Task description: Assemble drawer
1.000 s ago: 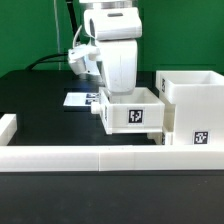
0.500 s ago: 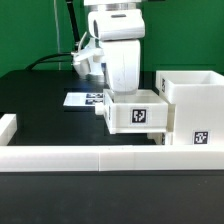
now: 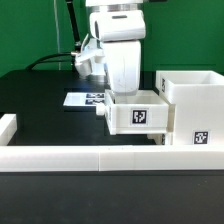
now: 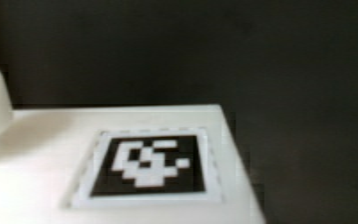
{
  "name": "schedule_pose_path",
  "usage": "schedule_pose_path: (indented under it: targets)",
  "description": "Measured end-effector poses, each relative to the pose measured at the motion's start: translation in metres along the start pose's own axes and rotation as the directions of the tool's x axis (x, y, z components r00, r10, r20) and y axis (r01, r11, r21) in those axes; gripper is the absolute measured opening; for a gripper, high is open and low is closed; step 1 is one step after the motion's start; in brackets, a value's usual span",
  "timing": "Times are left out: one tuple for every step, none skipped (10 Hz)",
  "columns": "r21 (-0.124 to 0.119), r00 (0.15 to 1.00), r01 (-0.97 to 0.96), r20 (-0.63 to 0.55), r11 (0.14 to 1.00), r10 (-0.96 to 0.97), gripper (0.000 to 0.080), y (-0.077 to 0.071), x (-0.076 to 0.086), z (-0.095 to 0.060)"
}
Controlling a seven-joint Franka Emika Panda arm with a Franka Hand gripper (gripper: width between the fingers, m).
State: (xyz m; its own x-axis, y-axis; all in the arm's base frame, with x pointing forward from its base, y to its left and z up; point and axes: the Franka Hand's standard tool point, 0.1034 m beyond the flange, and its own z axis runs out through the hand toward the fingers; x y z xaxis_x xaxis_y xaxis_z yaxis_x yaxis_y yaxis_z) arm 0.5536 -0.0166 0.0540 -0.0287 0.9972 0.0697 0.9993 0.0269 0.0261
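A small white open-top tray [image 3: 137, 114] with a square tag on its front sits at the middle of the exterior view, touching or nearly touching the tall white box shell [image 3: 195, 105] on the exterior view's right. My gripper [image 3: 125, 92] reaches down into the tray from above. Its fingertips are hidden behind the tray wall, and the tray moves with it. The wrist view shows only a blurred white panel with a black-and-white tag [image 4: 149, 165], with no fingers in sight. I cannot make out a second tray.
A row of low white border blocks [image 3: 100, 158] runs along the front, with another block [image 3: 8, 128] at the exterior view's left. The marker board [image 3: 82, 99] lies flat behind the tray. The table is black.
The gripper and the small tray have shifted together a little toward the exterior view's right, closer to the box shell.
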Motion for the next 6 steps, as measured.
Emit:
schedule_pose_path:
  targets:
    - [0.001, 1.000, -0.006, 0.000, 1.000, 0.006, 0.0041, -0.0003, 0.0007, 0.0001]
    - [0.000, 1.000, -0.004, 0.000, 1.000, 0.004, 0.0041, -0.0004, 0.0023, -0.0003]
    - [0.002, 1.000, -0.004, -0.001, 1.000, 0.004, 0.0041, -0.0011, 0.0034, 0.0001]
    - [0.018, 1.000, -0.004, -0.002, 1.000, 0.004, 0.0041, -0.0036, 0.0035, 0.0007]
    - [0.018, 1.000, -0.004, -0.001, 1.000, 0.004, 0.0041, -0.0042, 0.0033, 0.0007]
    - [0.018, 1.000, -0.005, 0.000, 1.000, 0.005, 0.0041, -0.0055, 0.0024, -0.0005]
